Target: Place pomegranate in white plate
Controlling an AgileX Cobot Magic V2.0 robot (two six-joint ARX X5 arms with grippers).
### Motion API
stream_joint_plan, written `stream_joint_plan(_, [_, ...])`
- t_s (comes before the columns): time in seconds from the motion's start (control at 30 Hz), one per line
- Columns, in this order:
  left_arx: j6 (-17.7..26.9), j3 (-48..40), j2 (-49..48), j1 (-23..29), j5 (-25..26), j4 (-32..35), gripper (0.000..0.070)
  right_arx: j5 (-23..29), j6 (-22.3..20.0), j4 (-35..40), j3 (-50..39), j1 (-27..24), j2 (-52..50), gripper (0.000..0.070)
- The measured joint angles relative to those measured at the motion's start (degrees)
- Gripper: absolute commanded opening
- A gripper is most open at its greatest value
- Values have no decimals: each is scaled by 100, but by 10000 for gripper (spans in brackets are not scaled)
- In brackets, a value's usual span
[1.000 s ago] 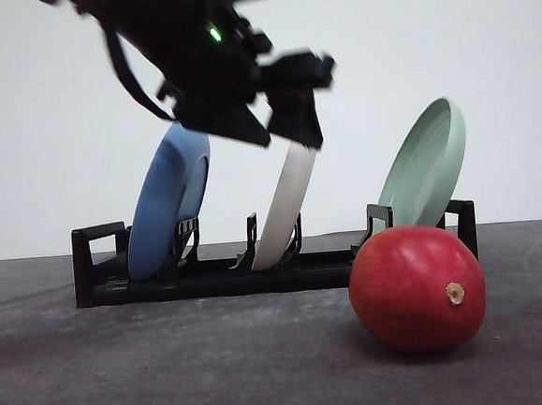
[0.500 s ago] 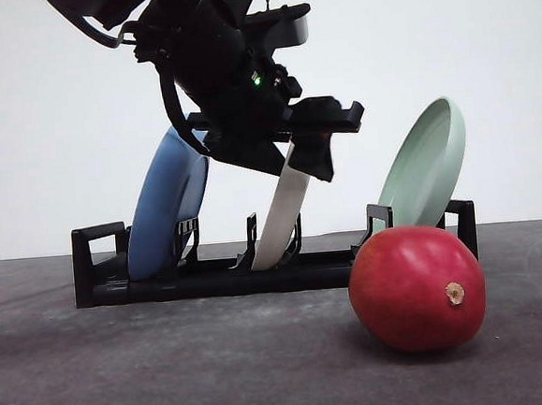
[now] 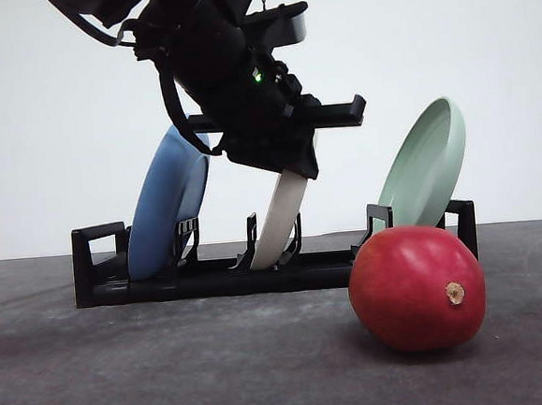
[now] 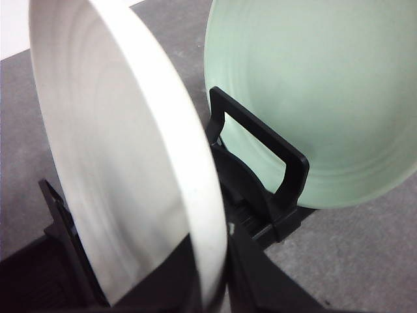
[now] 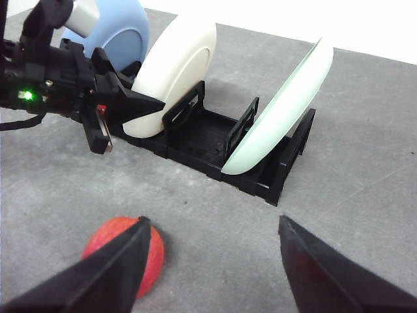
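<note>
Dark grey matting covers the table under a plain white wall. From the front, a black rack point(image 3: 211, 273) holds three plates on edge: the blue plate point(image 3: 164, 216) in one end slot, the white plate point(image 3: 280, 222) in the middle slot, the pale green plate point(image 3: 426, 170) in the other end slot. The pomegranate point(image 3: 417, 289) lies on the mat in front of the rack's green-plate end, untouched. The left gripper point(image 3: 291, 159) sits over the white plate's upper rim; its jaws have closed. The left wrist camera looks along the white plate point(image 4: 124, 163), whose rim runs down between the dark fingers, so the jaws hold it. From the right wrist camera, the right gripper point(image 5: 212, 257) hangs wide apart above the mat in front of the rack, empty, with the pomegranate point(image 5: 124, 251) near one finger. Judging by this, the plate is being taken first; next comes lifting it clear of the slot. No writing or labels are legible.
</note>
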Motion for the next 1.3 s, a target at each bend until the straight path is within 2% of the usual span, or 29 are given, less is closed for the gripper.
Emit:
stream_joint_plan(0.3, [-524, 0, -471, -2, 9, -60, 12, -2, 0, -2, 0, 0, 0, 383])
stream_joint_plan(0.7, [-1068, 2, -1120, -2, 351, -611, 12, -2, 0, -12, 0, 0, 0, 382])
stream_joint_plan(0.9, [-1170, 2, -1493, -40, 445, -928, 12, 0, 0, -28, 0, 0, 0, 383])
stream_joint_plan(1.17, [-1309, 2, -2200, -115, 1010, -1395, 12, -2, 0, -68, 0, 0, 0, 382])
stream_joint_plan(1.3, [-1393, 2, -2543, -234, 1205, -1857, 12, -2, 0, -70, 0, 0, 0, 382])
